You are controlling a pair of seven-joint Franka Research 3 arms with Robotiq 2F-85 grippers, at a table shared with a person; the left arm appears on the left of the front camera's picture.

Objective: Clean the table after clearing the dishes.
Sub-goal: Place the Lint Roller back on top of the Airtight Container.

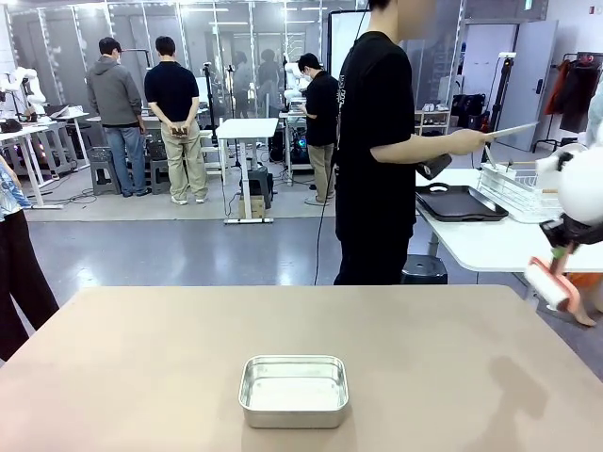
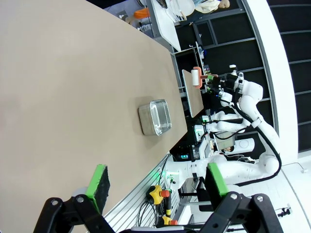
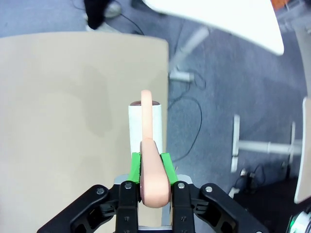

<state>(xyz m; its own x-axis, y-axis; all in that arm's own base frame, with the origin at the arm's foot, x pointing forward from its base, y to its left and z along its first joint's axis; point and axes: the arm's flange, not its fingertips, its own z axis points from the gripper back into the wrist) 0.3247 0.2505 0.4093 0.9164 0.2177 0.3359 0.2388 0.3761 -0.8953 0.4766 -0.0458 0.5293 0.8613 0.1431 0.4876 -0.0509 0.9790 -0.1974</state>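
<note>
The wide beige table [image 1: 141,358] is bare apart from a small steel pan. My right gripper [image 1: 567,250] hangs just off the table's far right corner, shut on the salmon handle of a lint roller [image 1: 554,282]. In the right wrist view the green pads [image 3: 137,164] pinch that handle [image 3: 151,174], and the white roll [image 3: 142,127] points down over the table's edge [image 3: 73,97]. My left gripper [image 2: 158,182] is open above the table [image 2: 73,97], nothing between its pads. A person in black holds a thin white plate [image 1: 513,129], seen edge-on, over the side table. A dark tray [image 1: 462,203] lies there.
A rectangular steel pan [image 1: 294,391] sits near the table's front middle, also in the left wrist view as the pan [image 2: 155,117]. A white side table [image 1: 490,240] with a wire rack [image 1: 518,188] stands at the far right. The person's black shirt [image 1: 372,141] is behind the far edge.
</note>
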